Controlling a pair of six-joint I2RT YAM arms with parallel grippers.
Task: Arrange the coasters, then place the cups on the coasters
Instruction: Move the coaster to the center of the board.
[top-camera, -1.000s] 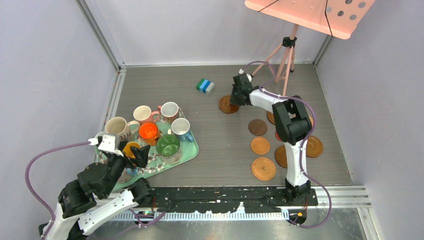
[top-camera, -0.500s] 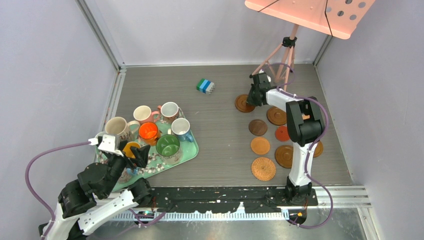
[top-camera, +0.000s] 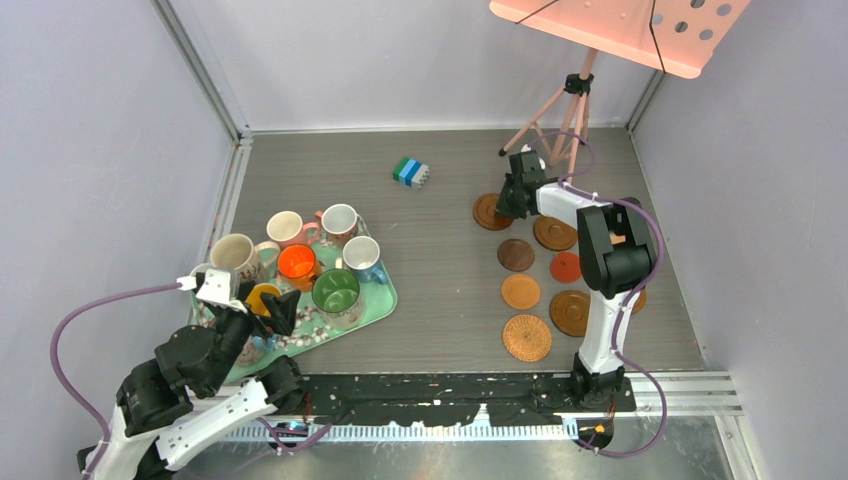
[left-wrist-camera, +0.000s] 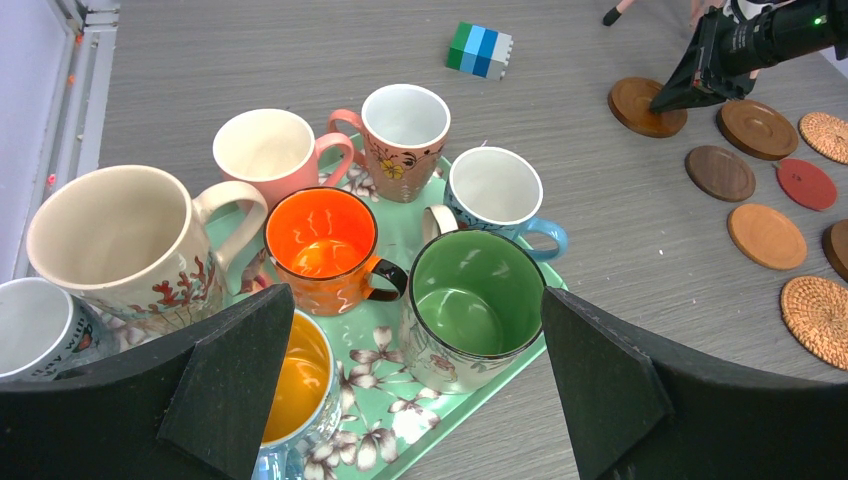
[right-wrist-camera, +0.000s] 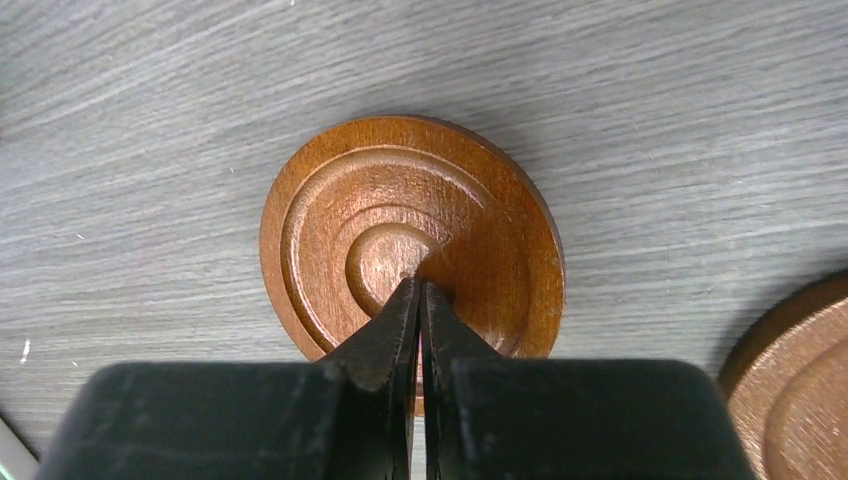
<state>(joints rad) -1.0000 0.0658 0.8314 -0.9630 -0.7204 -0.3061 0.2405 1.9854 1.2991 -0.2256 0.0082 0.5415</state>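
Several cups stand on a mint floral tray (left-wrist-camera: 487, 398), among them a green-inside one (left-wrist-camera: 470, 300), an orange-inside one (left-wrist-camera: 320, 235), a pink one (left-wrist-camera: 265, 145) and a large cream one (left-wrist-camera: 110, 225). My left gripper (left-wrist-camera: 415, 292) hangs open above the tray's near end, holding nothing. Several coasters lie at the right: a dark one (top-camera: 516, 254), a red one (top-camera: 565, 267), a tan one (top-camera: 520, 291) and a wicker one (top-camera: 527, 337). My right gripper (right-wrist-camera: 420, 285) is shut, its tips resting on the middle of a ringed brown coaster (right-wrist-camera: 340, 230) at the far end of the group (top-camera: 489, 211).
A blue-green toy block (top-camera: 410, 171) lies on the far part of the table. A pink stand's tripod (top-camera: 570, 110) is at the back right, just behind the right gripper. Grey walls close in both sides and the back.
The right gripper has slid the ringed brown coaster to the right, toward the other coasters, and its arm swung right, uncovering some. The left arm has not moved.
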